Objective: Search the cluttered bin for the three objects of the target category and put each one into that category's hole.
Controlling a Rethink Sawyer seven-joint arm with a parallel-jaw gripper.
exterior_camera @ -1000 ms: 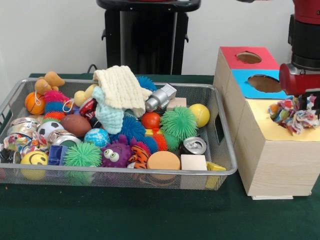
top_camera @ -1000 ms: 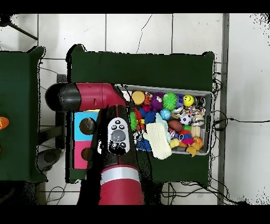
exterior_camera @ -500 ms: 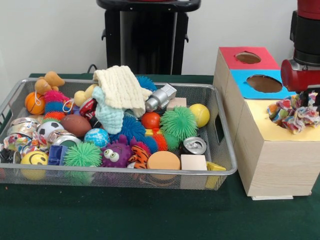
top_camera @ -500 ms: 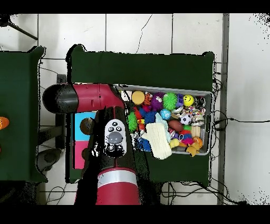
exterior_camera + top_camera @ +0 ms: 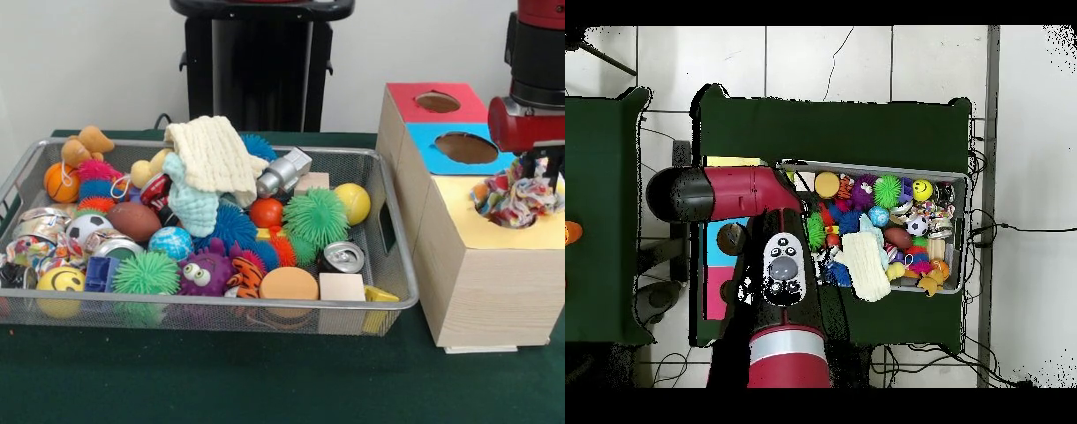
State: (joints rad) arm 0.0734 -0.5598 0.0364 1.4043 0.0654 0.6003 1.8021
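Hand (image 5: 540, 168) over the yellow hole (image 5: 521, 215) of the wooden sorting box (image 5: 468, 265); can't tell if it's gripping or released. Multicolor rag cloth (image 5: 516, 196) sits in the hole mouth, partly poking out, so not fully dropped. Judging: one cloth item nearly delivered. Cream knit cloth (image 5: 212, 155) and pale teal cloth (image 5: 190, 201) lie on top of the clutter in the wire bin (image 5: 388, 265), likely the two left to fetch.

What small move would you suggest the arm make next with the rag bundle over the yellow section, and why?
Probably a short push straight down, then release. The multicoloured rag bundle sits in the hole of the box's yellow section but bulges above its rim, with the gripper right over it, so it does not look fully dropped in.
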